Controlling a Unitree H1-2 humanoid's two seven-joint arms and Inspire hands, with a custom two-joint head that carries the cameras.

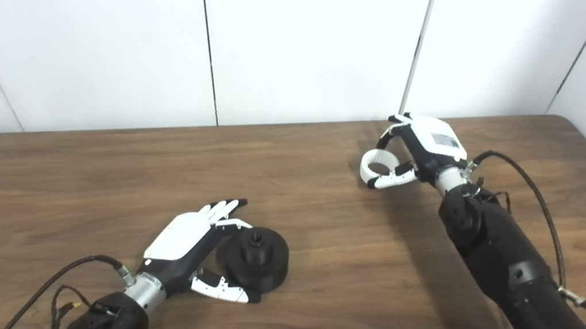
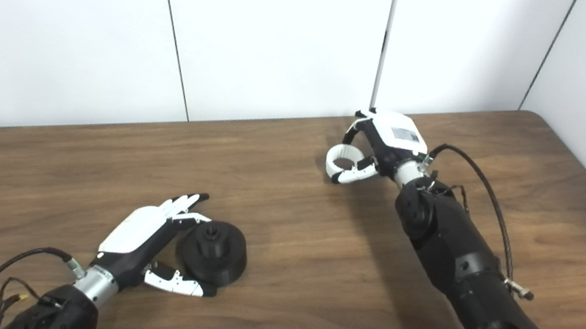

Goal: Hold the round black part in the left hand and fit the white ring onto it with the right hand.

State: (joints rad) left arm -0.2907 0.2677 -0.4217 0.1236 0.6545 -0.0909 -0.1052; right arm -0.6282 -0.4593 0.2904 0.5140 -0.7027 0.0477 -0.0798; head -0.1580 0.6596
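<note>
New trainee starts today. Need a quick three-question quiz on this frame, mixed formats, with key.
1. True or false: the white ring is already seated on the round black part.
2. Which hand is at the ring? A) left hand B) right hand C) neither
3. Fill in: the black part rests on the ____, beside the left hand's open fingers.

Key: 1 false, they lie far apart. 2 B, its thumb and fingers curl around the ring. 3 table.
</note>
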